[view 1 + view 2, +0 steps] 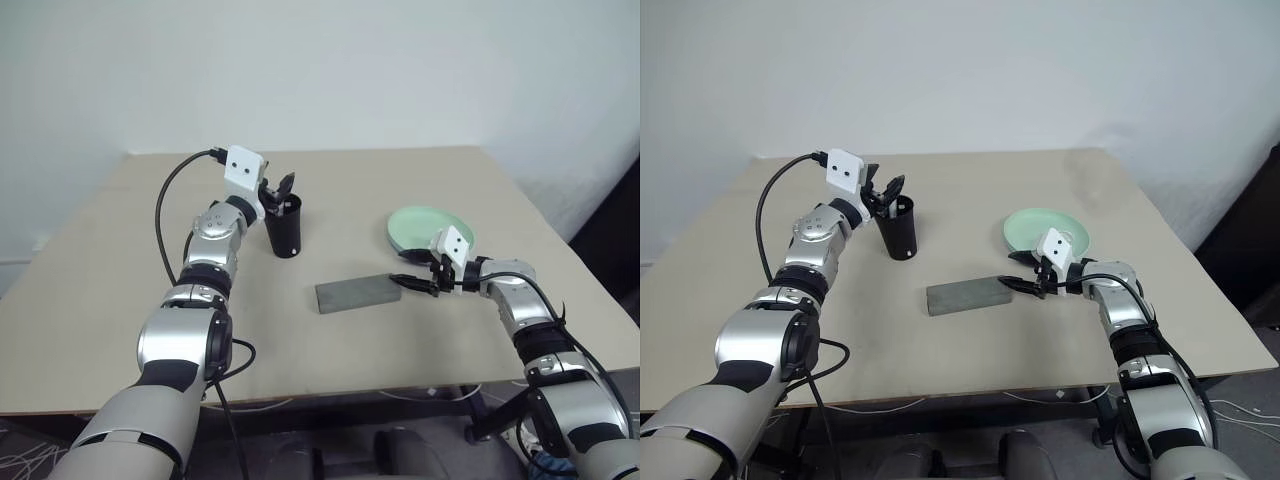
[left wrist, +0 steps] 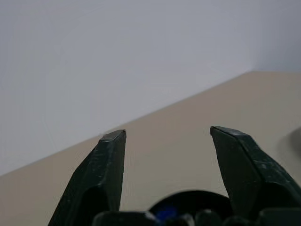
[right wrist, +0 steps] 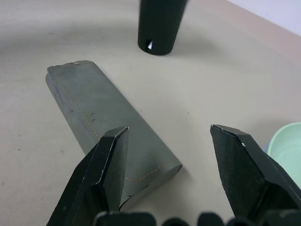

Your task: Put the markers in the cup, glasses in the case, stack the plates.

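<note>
I see a tall black cup point(image 1: 286, 228) standing up on the tan table point(image 1: 120, 290). It gets thinner toward its bottom. In the left wrist view I look down into its round black mouth point(image 2: 190, 207), and I can see a bit of blue inside, like a marker cap point(image 2: 165, 213).

My left gripper point(image 1: 277, 192) sits right over the top of the cup, at about 11 o'clock from the cup's middle. Its two black fingers point(image 2: 106, 174) stand apart with nothing between them, so it is open and holds nothing.

The grey case point(image 1: 358, 292) lies flat on the table with its lid closed. It is a long box with a thin stitched line near its edge. It lies at about 5 o'clock from the cup, a little way off.

My right gripper point(image 1: 412, 283) is at the case's near end, at about 3 o'clock from the case. Its fingers point(image 3: 235, 165) are spread wide and empty. One finger hangs over the case's corner; I cannot tell if it touches.

A mint green plate point(image 1: 420, 226) sits on top of a light blue one, whose edge point(image 3: 266, 148) peeks out from under it. The plates are at about 12 o'clock from my right gripper, just behind it.
</note>
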{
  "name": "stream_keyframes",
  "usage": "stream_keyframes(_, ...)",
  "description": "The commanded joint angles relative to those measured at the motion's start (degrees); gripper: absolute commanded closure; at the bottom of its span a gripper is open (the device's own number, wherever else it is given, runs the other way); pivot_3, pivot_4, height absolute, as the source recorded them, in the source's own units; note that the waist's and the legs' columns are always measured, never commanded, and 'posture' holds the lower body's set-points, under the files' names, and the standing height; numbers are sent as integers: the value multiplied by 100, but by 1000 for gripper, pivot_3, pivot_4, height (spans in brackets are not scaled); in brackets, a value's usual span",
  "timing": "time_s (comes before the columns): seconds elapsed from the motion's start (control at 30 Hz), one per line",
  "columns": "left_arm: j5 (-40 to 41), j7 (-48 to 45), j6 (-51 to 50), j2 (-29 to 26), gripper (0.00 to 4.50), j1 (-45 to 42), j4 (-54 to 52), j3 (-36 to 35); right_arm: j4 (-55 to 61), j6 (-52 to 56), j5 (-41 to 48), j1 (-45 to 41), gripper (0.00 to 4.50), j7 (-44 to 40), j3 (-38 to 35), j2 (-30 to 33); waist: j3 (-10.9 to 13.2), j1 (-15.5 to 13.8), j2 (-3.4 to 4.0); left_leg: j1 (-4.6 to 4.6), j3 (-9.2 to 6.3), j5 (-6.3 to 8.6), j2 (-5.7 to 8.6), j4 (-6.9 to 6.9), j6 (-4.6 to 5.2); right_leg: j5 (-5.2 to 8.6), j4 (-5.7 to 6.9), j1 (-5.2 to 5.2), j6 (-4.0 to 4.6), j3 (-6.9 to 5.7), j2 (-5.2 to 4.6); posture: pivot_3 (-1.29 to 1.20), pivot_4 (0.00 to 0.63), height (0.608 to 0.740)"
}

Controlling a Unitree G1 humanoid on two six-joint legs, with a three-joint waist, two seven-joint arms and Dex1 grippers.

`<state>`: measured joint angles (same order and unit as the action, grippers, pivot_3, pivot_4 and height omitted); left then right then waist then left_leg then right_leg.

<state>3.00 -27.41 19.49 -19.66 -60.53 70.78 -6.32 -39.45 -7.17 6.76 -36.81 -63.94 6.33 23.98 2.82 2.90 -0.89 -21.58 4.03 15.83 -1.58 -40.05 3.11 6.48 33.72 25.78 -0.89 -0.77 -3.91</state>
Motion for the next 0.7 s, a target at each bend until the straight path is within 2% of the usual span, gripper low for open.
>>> stream_keyframes(0.03, 68, 25, 134, -59, 1716, -93, -111, -145, 186, -42, 80, -75, 1503, 6, -107, 24, 0, 0, 0, 0, 0, 0, 0, 0, 0, 0, 0, 0, 0, 0, 0, 0, 0, 732)
stream_keyframes(0.23, 150, -113, 76, -67, 1716, -169, -177, -264, 155, -39, 82, -106, 1503, 3, -112, 20, 0, 0, 0, 0, 0, 0, 0, 0, 0, 0, 0, 0, 0, -1, 0, 0, 0, 732)
stream_keyframes(0.43, 659, -1023, -202, -211, 1716, -294, -714, -550, 171, 21, 123, -132, 1503, -64, -137, 60, 0, 2, 0, -2, 0, 0, -1, 0, 0, 0, -1, 2, 0, -1, 0, 0, 0, 732)
stream_keyframes(0.57, 1068, -1668, -707, -408, 1716, -76, -1540, -660, 316, 316, 348, -137, 1503, -268, -244, 66, 0, 9, 0, -3, 2, 2, -3, 2, -3, 1, 0, 6, 1, -1, 1, 0, 0, 732)
stream_keyframes(0.7, 1584, -2466, -1864, -755, 1716, 927, -3287, -604, 665, 927, 809, -130, 1503, -609, -427, 100, -3, 26, 8, 4, 4, 3, -4, 11, -5, 1, 3, 6, 1, 3, 1, 0, 0, 732)
